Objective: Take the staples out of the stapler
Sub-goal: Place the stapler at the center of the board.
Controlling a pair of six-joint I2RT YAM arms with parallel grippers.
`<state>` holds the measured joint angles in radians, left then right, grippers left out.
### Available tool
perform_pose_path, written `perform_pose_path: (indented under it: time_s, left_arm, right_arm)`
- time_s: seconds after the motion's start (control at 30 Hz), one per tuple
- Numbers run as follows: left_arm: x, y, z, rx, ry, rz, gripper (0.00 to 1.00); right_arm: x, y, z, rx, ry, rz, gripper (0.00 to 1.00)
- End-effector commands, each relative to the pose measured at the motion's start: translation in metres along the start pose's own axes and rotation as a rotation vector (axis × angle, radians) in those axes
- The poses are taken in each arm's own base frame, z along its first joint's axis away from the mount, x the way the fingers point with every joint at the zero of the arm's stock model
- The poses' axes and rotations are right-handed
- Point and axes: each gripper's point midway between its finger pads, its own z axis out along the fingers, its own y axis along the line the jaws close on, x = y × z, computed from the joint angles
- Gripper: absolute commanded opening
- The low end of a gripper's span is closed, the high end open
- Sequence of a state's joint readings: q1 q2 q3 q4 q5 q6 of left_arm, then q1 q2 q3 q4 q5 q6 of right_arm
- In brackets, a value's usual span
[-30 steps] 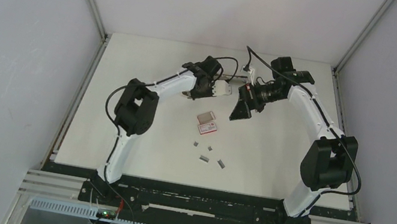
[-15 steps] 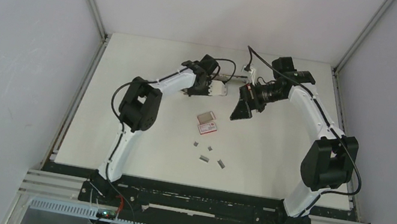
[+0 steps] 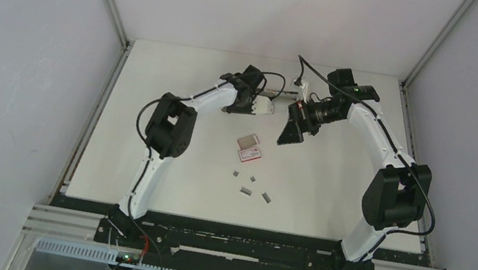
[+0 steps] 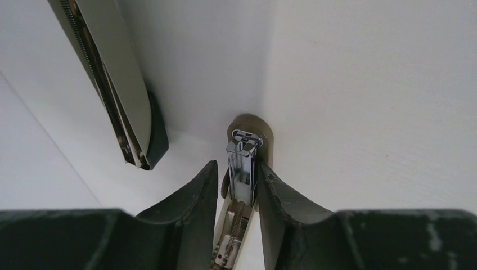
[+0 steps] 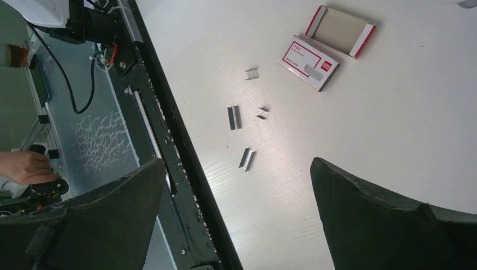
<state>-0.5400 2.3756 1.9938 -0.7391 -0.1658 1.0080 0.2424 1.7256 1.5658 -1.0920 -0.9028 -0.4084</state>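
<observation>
The stapler [image 3: 263, 107] rests at the far middle of the table by my left gripper [image 3: 253, 106]. In the left wrist view the fingers open around its chrome magazine [image 4: 243, 153], whose tip is over the brown base. Its beige lid [image 4: 121, 84] is swung open to the upper left. My left gripper [image 4: 239, 174] is opening around the stapler, with only a sliver of gap at the left finger. Several loose staples [image 3: 246, 191] lie near the table's middle, seen again as staples [image 5: 234, 117] under my right gripper [image 5: 237, 163]. My right gripper [image 3: 289, 133] hangs open and empty.
A red-and-white staple box [image 3: 250, 154] and its pulled-out tray [image 3: 247, 140] lie between the grippers and the staples; the box [image 5: 308, 62] and tray [image 5: 340, 31] also show in the right wrist view. The table's black front rail [image 5: 169, 140] runs below.
My left arm has shifted slightly toward the back with the stapler between its opening fingers. The right arm, staples and box have not moved.
</observation>
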Motion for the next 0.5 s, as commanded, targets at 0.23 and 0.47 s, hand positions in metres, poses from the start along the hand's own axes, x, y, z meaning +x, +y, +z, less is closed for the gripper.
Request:
perform_pose_path:
  time_s: [0.23, 0.47]
  left_arm:
    - [-0.011, 0.036, -0.017, -0.12, -0.031, -0.007, 0.46]
    - [-0.015, 0.048, -0.044, -0.172, -0.068, -0.041, 0.51]
  right_arm:
    - [-0.01, 0.01, -0.01, -0.005, -0.048, -0.056, 1.0]
    - [-0.01, 0.011, -0.01, -0.001, -0.048, -0.059, 1.0]
